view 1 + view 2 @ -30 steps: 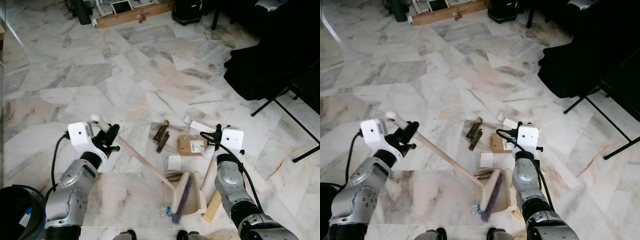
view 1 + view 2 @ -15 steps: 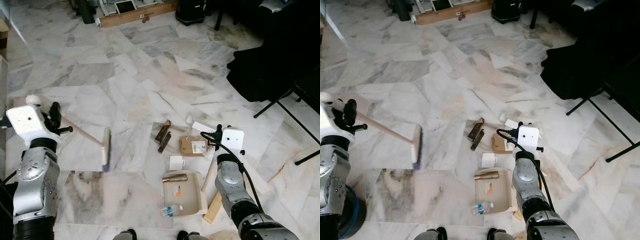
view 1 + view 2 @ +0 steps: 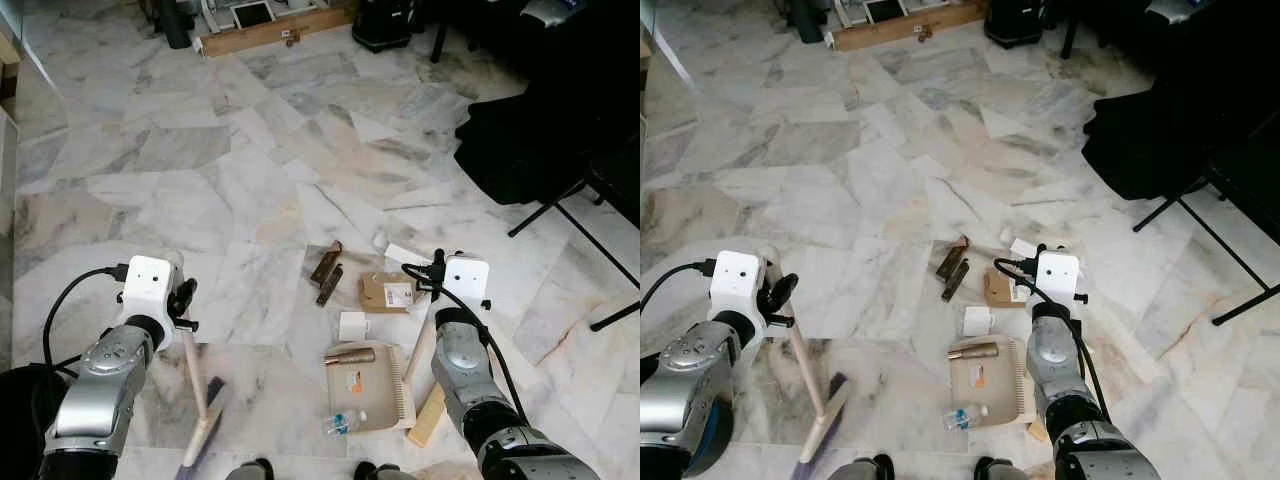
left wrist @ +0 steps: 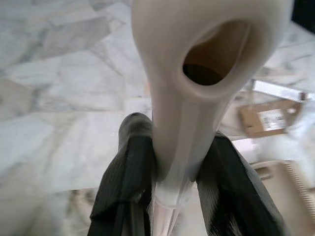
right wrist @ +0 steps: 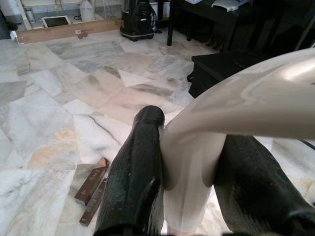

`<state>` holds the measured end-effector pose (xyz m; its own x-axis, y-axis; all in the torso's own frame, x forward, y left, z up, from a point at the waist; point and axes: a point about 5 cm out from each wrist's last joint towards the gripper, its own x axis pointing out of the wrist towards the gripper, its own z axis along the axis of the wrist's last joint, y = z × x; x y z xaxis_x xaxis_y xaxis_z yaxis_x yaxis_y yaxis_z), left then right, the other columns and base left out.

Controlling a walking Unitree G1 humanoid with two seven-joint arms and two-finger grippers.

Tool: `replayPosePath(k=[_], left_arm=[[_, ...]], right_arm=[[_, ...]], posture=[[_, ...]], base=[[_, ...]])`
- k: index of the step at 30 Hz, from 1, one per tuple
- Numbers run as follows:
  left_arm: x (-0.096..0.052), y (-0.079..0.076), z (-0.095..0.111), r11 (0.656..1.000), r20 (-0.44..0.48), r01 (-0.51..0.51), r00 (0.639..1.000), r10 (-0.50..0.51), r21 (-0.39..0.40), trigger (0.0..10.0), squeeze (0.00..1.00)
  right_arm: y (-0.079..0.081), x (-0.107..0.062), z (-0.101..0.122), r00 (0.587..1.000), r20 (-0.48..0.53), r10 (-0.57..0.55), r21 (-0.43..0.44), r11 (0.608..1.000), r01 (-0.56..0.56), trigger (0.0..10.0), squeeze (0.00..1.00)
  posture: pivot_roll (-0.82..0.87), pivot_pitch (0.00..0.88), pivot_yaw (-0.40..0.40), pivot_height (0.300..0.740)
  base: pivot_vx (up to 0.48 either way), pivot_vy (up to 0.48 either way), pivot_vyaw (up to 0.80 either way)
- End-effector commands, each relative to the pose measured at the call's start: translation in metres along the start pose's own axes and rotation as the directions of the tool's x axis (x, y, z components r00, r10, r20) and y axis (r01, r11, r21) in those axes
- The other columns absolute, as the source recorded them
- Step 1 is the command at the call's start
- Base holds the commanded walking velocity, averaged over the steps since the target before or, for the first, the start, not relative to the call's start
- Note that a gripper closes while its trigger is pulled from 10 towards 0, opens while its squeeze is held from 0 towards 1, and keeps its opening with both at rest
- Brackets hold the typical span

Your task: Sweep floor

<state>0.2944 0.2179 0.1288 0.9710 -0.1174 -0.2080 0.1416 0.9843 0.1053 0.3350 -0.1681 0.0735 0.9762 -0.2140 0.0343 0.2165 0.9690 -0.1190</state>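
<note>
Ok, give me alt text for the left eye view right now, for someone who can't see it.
The left gripper holds a broom nearly upright, its head on the marble floor near the robot's feet. To its right, the right gripper holds a dustpan containing a small bottle, with cardboard scraps just beyond.

broom [image 3: 197, 412]: cream handle, purple bristles, tilted | dustpan [image 3: 368, 385]: cream, flat on floor

Open marble floor [image 3: 230, 150] lies ahead. Brown bars [image 3: 324, 272], a flat cardboard piece [image 3: 385, 292] and a beige dustpan [image 3: 368, 385] clutter the middle; black chair legs [image 3: 560, 205] block the right.
</note>
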Motion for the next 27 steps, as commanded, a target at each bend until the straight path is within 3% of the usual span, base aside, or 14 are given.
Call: replayPosePath(k=[1, 9, 17, 27], left_arm=[[0.0, -0.005, 0.005, 0.995, -0.002, 0.055, 0.998, -0.056, -0.083, 10.0, 0.0], [0.002, -0.012, 0.014, 0.958, 0.002, 0.142, 0.989, -0.146, -0.248, 10.0, 0.0], [0.001, -0.022, 0.017, 0.935, -0.008, 0.204, 0.977, -0.215, -0.29, 10.0, 0.0], [0.005, -0.037, 0.035, 0.854, 0.079, 0.252, 0.967, -0.244, -0.454, 10.0, 0.0]], right_arm=[[0.0, -0.003, -0.008, 0.999, -0.049, 0.006, -0.013, 1.0, -0.006, 10.0, 0.0], [0.001, -0.003, -0.008, 0.999, -0.048, 0.006, -0.009, 1.0, -0.006, 10.0, 0.0], [0.001, -0.002, -0.008, 0.999, -0.048, 0.003, -0.007, 1.0, -0.004, 10.0, 0.0], [0.0, -0.001, -0.006, 0.999, -0.047, -0.002, 0.009, 1.0, 0.002, 10.0, 0.0]], posture=[[0.15, 0.202, 0.026, 0.74], [0.15, 0.201, 0.031, 0.74], [0.14, 0.203, 0.034, 0.74], [0.14, 0.2, 0.036, 0.74]], base=[[0.0, 0.0, 0.0], [0.0, 0.0, 0.0], [0.0, 0.0, 0.0], [0.0, 0.0, 0.0]])
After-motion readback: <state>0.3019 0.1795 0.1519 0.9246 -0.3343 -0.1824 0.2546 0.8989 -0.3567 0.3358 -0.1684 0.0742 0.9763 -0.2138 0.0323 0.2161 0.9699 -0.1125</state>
